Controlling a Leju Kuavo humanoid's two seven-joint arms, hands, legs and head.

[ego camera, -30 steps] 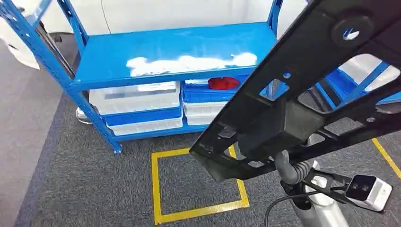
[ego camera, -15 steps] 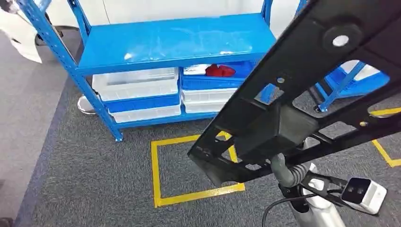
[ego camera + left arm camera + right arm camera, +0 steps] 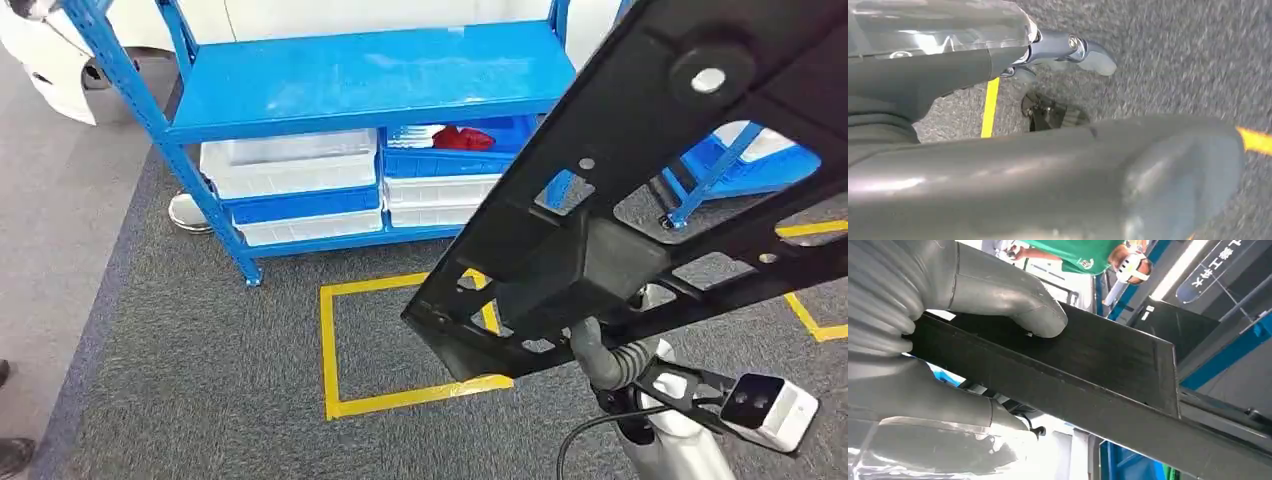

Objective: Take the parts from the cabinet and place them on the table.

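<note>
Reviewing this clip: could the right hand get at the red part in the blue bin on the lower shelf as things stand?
Probably not: the right hand already grips the black part, and the red part sits tucked under the shelf.

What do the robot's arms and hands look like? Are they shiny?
Yes. The right arm is shiny silver, with a black cable and a small white camera box. The right hand has a grey ribbed cover and a thick grey thumb. The left hand is smooth grey too.
</note>
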